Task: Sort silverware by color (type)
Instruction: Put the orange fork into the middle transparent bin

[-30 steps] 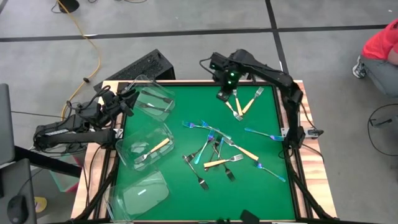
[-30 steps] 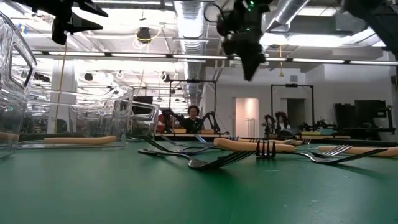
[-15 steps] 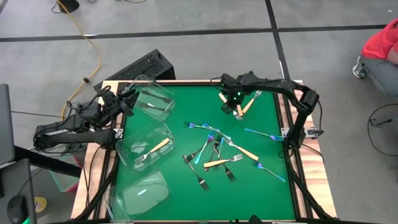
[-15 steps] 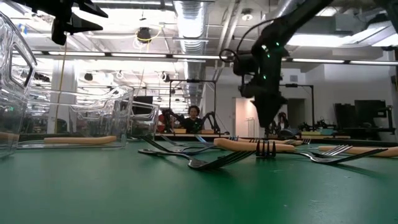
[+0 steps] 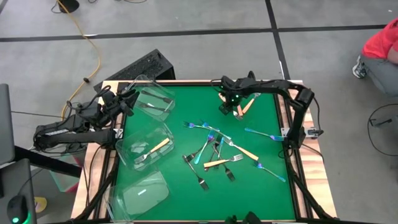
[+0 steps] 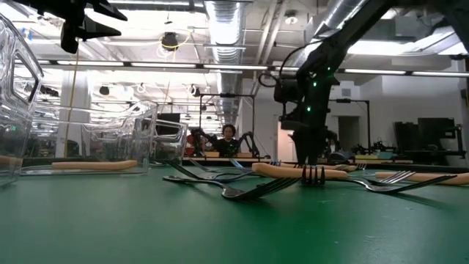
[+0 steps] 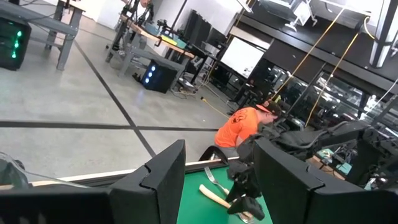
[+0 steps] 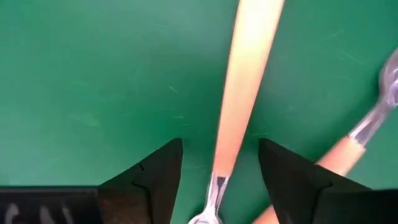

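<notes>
The right claw [image 6: 306, 158] hangs down to the green surface [image 6: 146, 220], its tips just above a tan-handled fork [image 6: 293, 171]. Dark forks [image 6: 242, 187] lie in front of that fork. Clear tubs [image 6: 88, 139] stand well apart from it.

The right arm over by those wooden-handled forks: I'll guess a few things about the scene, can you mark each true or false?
1. The right gripper is open with a cream-handled fork lying between its fingers. True.
2. That fork is already lifted off the green mat. False: it lies flat on the mat.
3. The middle clear tub holds a cream-handled fork. True.
4. The left gripper is carrying a blue fork. False: nothing is between its fingers, and the left arm waits by the tubs at the table's left edge.
5. All forks are already sorted. False: many still lie scattered mid-mat.
</notes>
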